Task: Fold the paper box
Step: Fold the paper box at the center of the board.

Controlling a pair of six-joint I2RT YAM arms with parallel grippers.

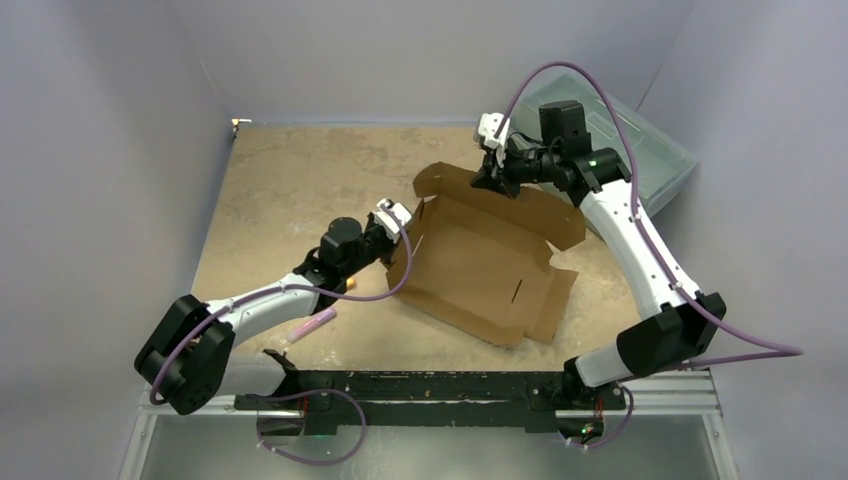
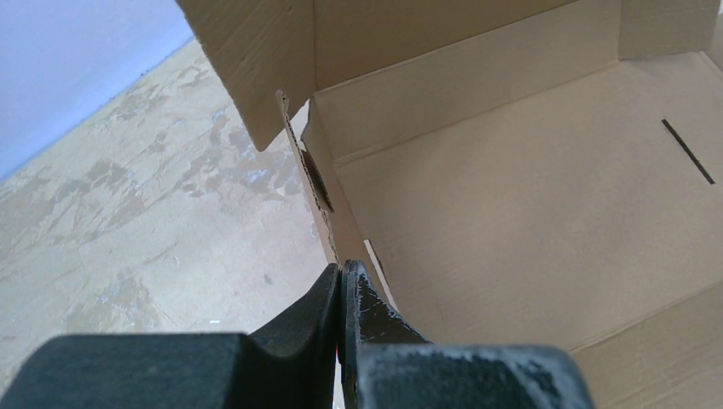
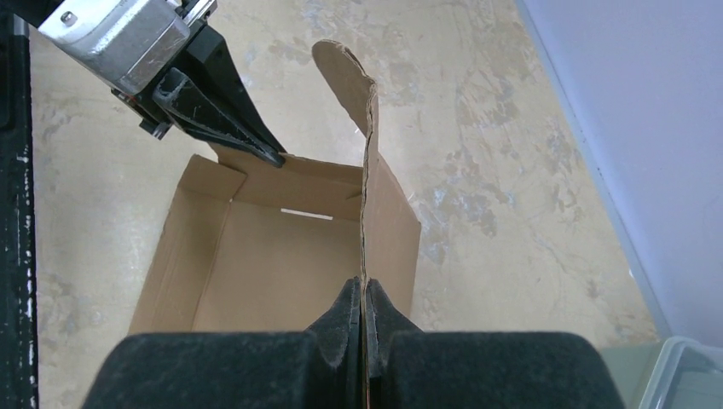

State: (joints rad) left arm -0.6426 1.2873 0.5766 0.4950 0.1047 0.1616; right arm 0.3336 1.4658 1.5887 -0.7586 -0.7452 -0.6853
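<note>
**Two pincers on a half-raised cardboard box**

The paper box (image 1: pixel 480 265) sits open on the desk (image 1: pixel 280 180), just to the near-left of the plastic tub (image 1: pixel 655 150) in the far corner. Its base is tilted and some walls are up. On the side nearest the arm bases, the flaps lie spread out rather than raised.

The left pincer (image 2: pixel 341 274) is nipped tight on the top edge of the wall farthest from the tub, with the card sandwiched between its fingers. The right pincer (image 3: pixel 363 294) is closed just as narrowly on the wall that faces the tub. A rounded tab stands up beyond it.

From where I stand this looks like light stuff, thin corrugated card that one pincer could drag across the desk without trying. I'd expect it to stay stiff along the flutes but give readily at the scored creases, so it should hinge there and nowhere else. Pinched too hard or twisted, an edge would likely crush or kink. The surface is matt and ought not to slip.

The best hold seems to be a free top edge close to a crease, as both have now, with one side steadied while the other is swung.
</note>
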